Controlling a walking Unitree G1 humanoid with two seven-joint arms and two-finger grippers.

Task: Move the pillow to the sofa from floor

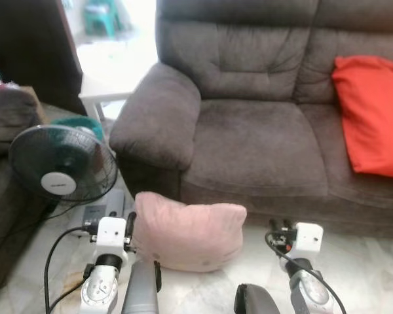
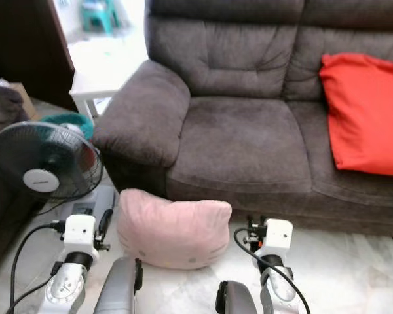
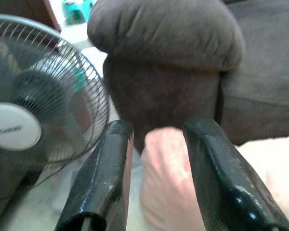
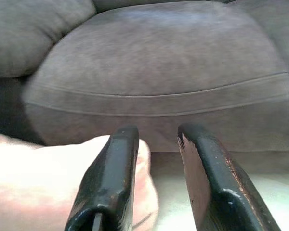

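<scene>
Pillow point(image 1: 190, 235) lies on the floor point(image 1: 354, 275) against the sofa point(image 1: 249, 144) front. We note left pincer point(image 3: 156, 183) and right pincer point(image 4: 156, 178) both parted, empty, flanking it; uneven closure risks slippage.

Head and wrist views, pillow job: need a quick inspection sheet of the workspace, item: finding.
Surface: pale tiled floor, bare beside the pillow.
Job's things: pink pillow standing on the floor against the front of the sofa; left seat cushion free.
Clutter: red cushion on the sofa's right seat.
Grippers: left gripper open at the pillow's left corner; right gripper open at its right corner; neither closed on it.
Cables: black cable looping from the left wrist; another at the right wrist.
Surroundings: standing fan left of the sofa arm, white side table behind it.
</scene>
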